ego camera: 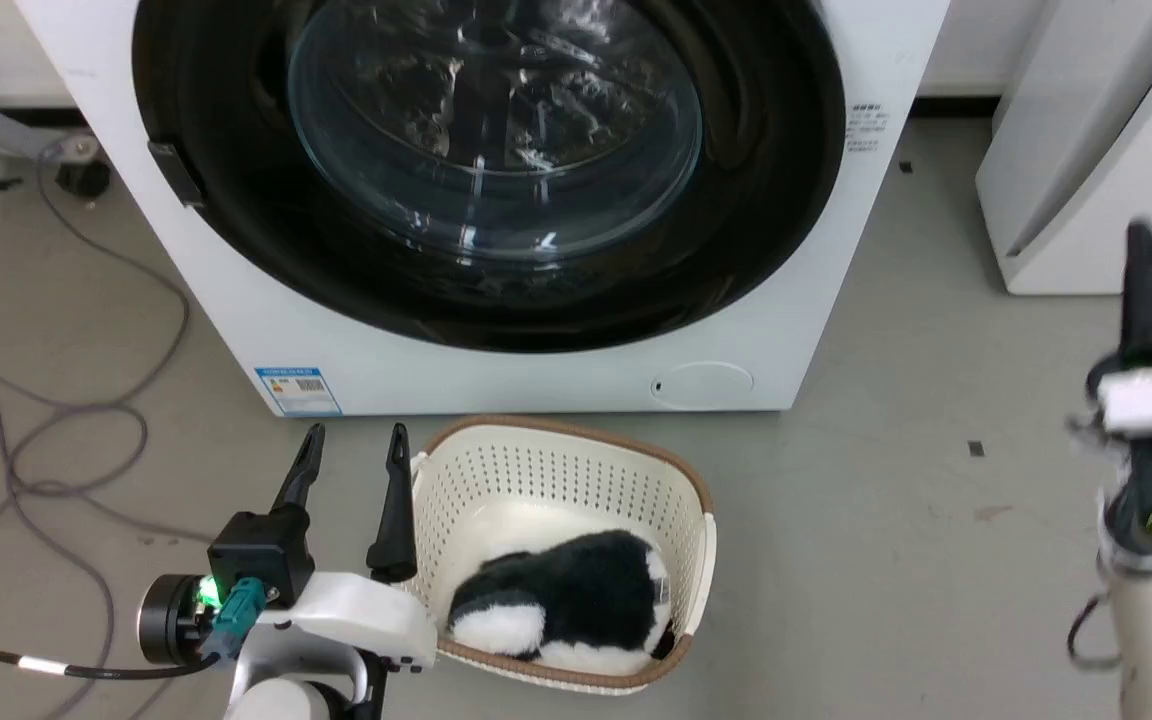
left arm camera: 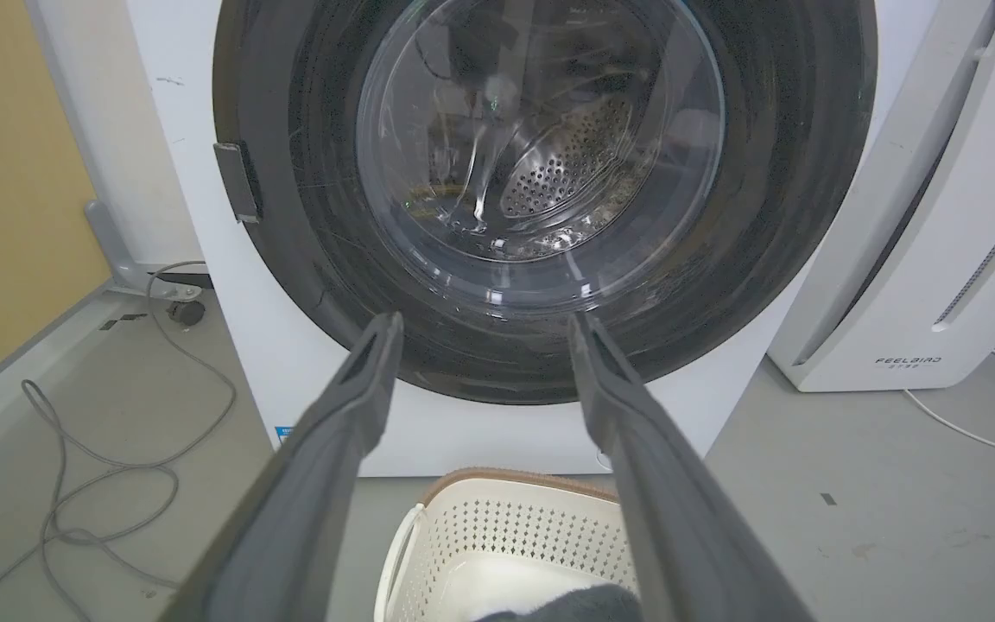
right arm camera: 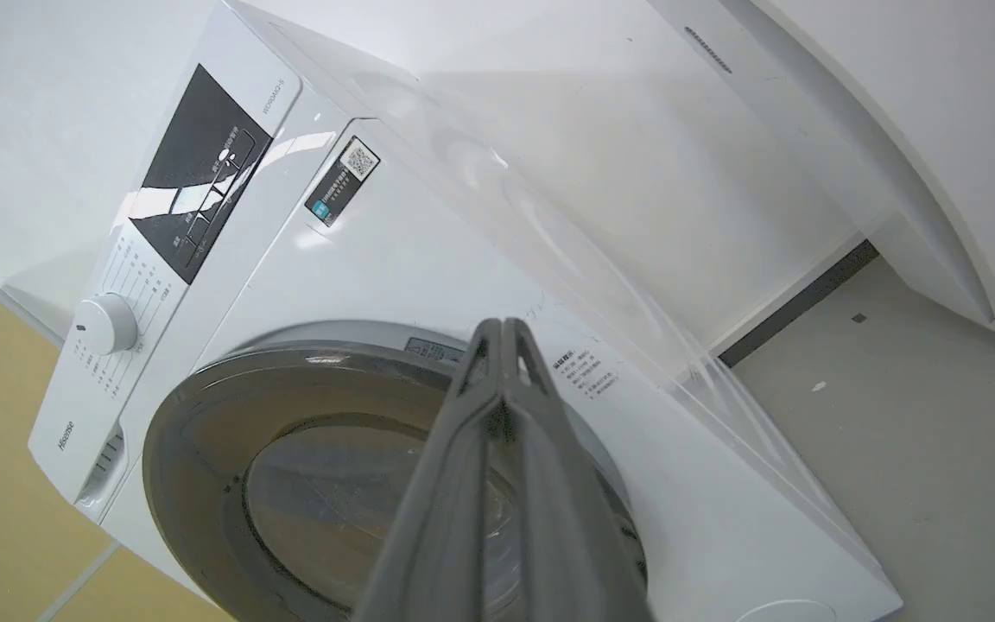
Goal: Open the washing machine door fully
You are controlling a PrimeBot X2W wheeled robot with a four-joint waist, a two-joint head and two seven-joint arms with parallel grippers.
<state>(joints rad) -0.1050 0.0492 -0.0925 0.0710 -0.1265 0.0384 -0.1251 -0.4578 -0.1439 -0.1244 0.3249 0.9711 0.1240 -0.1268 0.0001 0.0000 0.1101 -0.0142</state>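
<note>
The left end effector (ego camera: 354,440) is released, fingers spread, at the near left, just beside a cream laundry basket (ego camera: 576,432) holding a black-and-white plush toy (ego camera: 576,600). The right end effector (ego camera: 1142,245) is clenched on nothing at the near right. Farther off, the washing machine door (ego camera: 496,150) sits closed against the white washing machine (ego camera: 236,330). A white FEELAIR appliance (ego camera: 1086,150) stands to its right.

Grey floor (ego camera: 936,520) bearing washing machine (ego camera: 496,380); cream basket (ego camera: 556,480) just before it; white appliance (ego camera: 1086,150) right; loose cables (ego camera: 144,432) left.
</note>
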